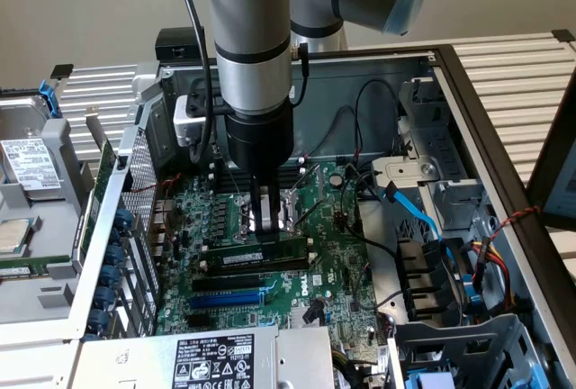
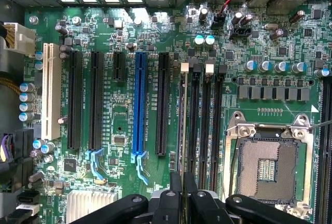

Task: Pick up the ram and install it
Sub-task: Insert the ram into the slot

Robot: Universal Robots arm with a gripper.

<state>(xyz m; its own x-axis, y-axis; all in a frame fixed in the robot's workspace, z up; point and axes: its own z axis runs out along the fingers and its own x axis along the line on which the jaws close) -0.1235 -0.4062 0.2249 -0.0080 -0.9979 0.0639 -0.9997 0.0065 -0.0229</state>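
The arm (image 1: 250, 65) reaches straight down into an open computer case (image 1: 468, 92) whose motherboard (image 1: 342, 263) lies flat on the case floor. The gripper (image 1: 266, 231) hangs over the middle of the board, just on the near side of the empty processor socket (image 1: 286, 202).

Its two black fingers (image 2: 174, 200) are drawn close together and clamped on the ram (image 1: 256, 254), gripping the stick by its top edge at about mid-length. The ram stands upright on its long edge, green with a small white label on the face turned to the exterior view. It runs parallel to the long slots of the board. It lies between the processor socket and the black and blue slots nearer the board's front edge.

In the wrist view the ram (image 2: 181, 130) shows edge-on as a thin strip running away from the fingers. It is lined up with the outermost of the black memory slots (image 2: 205, 120), the one farthest from the socket (image 2: 267, 167). Whether it is pressed fully home or only resting in the slot cannot be told.

The blue slot (image 2: 139, 105) lies a little further off on the ram's other side, with a black slot between them. A blue cable (image 1: 418, 218) curves along the case's edge on the exterior view's right
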